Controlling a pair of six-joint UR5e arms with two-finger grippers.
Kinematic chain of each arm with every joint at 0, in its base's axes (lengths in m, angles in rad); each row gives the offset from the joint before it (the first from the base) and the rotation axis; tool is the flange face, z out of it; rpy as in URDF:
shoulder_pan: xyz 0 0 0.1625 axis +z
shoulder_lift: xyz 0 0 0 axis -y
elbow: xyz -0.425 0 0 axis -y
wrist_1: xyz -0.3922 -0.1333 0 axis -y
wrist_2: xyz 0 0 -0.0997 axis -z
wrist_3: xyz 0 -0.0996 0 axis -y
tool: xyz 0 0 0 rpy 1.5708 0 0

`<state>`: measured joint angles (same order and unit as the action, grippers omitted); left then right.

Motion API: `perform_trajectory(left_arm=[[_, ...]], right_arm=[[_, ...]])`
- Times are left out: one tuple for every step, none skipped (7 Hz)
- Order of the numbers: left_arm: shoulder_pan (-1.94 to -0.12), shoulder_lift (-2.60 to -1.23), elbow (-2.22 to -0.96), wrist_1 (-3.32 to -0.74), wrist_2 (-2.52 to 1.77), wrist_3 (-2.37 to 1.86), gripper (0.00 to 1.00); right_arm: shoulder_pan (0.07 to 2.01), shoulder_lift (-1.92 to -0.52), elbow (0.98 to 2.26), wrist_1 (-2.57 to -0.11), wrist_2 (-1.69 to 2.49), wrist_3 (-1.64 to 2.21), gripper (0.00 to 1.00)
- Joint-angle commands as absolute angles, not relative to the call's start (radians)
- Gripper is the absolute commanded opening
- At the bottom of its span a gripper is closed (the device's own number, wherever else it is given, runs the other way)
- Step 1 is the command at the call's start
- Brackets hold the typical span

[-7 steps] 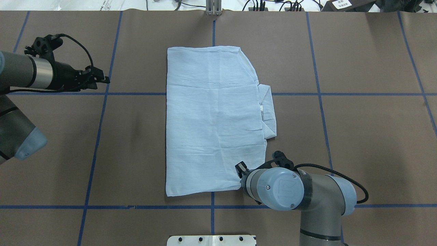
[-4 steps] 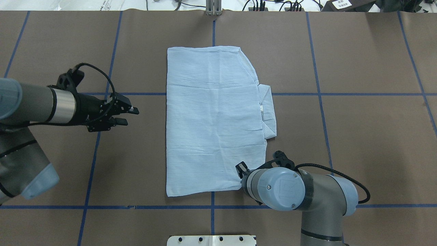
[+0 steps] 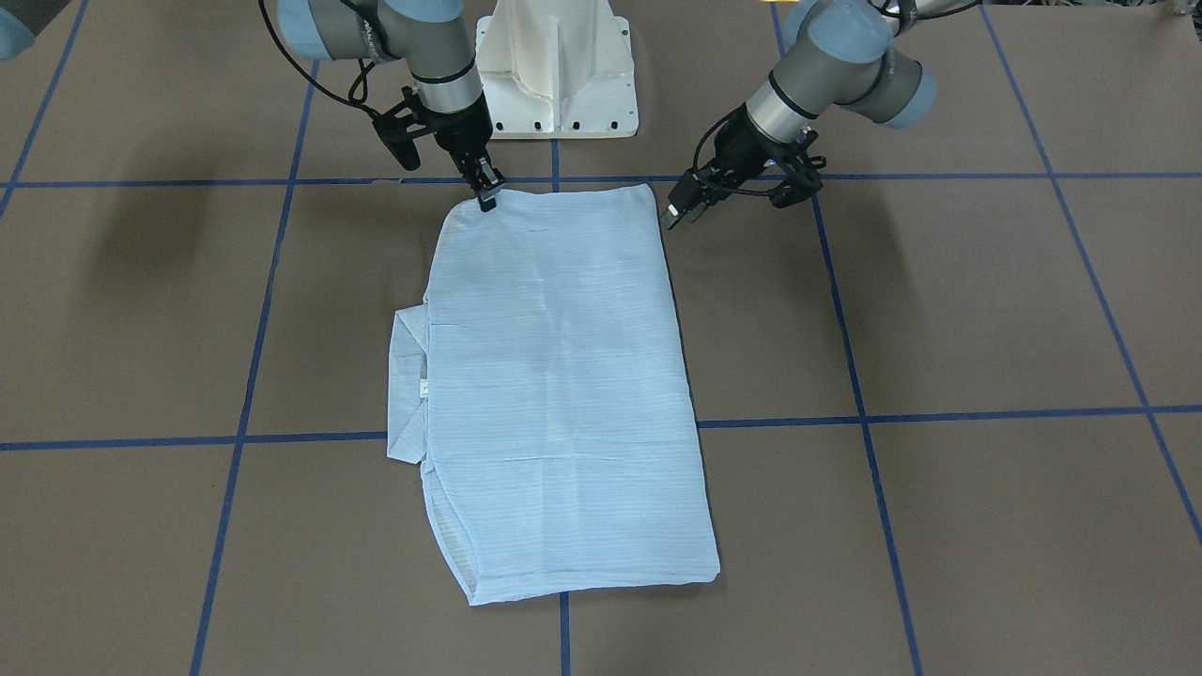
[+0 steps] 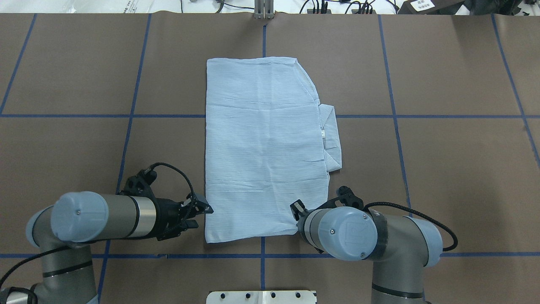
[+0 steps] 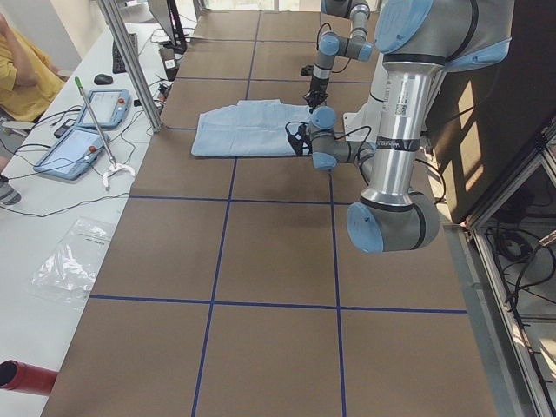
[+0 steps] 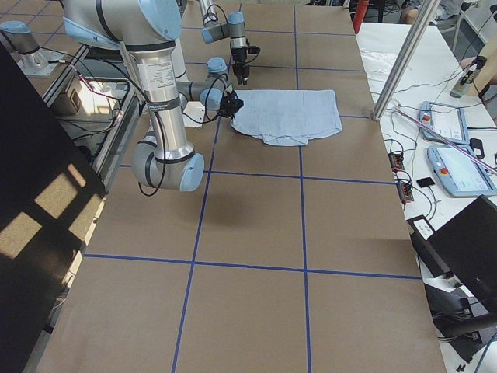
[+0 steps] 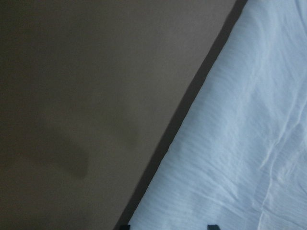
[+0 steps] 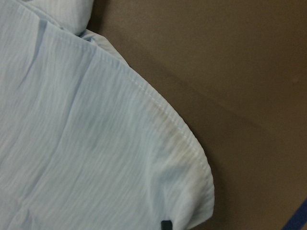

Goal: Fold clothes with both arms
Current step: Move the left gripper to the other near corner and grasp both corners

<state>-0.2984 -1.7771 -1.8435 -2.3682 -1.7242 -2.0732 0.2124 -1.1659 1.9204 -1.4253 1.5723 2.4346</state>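
Seen from across the desk (image 3: 939, 310), the light blue shirt (image 3: 554, 394) lies flat, folded into a long rectangle. The right pincer (image 3: 485, 199) stands on the shirt's corner nearest the robot's base, fingers together and clamped on the cloth. The collar (image 3: 406, 385) sticks out further down that same long side, well away from this pincer. A small white tag (image 3: 423, 387) sits at the collar, its print too small to read. The left pincer (image 3: 676, 211) hangs just beside the other near corner with its fingers apart; I cannot tell whether it touches the cloth. From overhead, the left pincer's fingers are spread with the shirt's edge right at their tips. The right pincer is hidden under its own wrist, whose pale blue joint cap (image 4: 352, 231) bears an embossed logo in which an R can be made out. A white label (image 4: 422, 4) at the far edge carries unreadable print. In both side views the lettering down the near arm's tube is too small to read. The left wrist view shows two dark fingertips (image 7: 213, 227) set apart at the bottom, over the shirt's edge. The right wrist view shows one dark fingertip (image 8: 166, 224) on the shirt's rounded corner hem.
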Motion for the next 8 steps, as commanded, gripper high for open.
perform_trajectory(left_arm=[[-0.244, -1.801, -1.823, -2.335, -1.709, -2.086, 0.63], [-0.244, -1.799, -1.825, -2.333, -1.709, -2.086, 0.63], [-0.242, -1.798, -1.824, -2.333, -1.709, -2.086, 0.63], [-0.242, -1.799, -1.824, -2.333, -1.709, -2.086, 0.62], [-0.241, -1.801, -1.824, -2.333, -1.701, -2.112, 0.48], [-0.238, -1.802, -1.824, -2.333, -1.695, -2.149, 0.16], [-0.238, -1.799, -1.824, -2.333, -1.697, -2.149, 0.00], [-0.238, -1.798, -1.825, -2.333, -1.706, -2.134, 0.00]], right_arm=[[0.212, -1.166, 1.921, -1.425, 1.572, 2.434, 0.00], [0.212, -1.166, 1.921, -1.425, 1.572, 2.434, 0.00], [0.212, -1.164, 1.921, -1.425, 1.572, 2.434, 0.00], [0.212, -1.164, 1.922, -1.425, 1.569, 2.434, 0.00], [0.212, -1.164, 1.922, -1.425, 1.572, 2.434, 0.00], [0.212, -1.164, 1.922, -1.425, 1.572, 2.434, 0.00], [0.212, -1.164, 1.922, -1.425, 1.569, 2.434, 0.00], [0.210, -1.163, 1.922, -1.425, 1.569, 2.434, 0.00]])
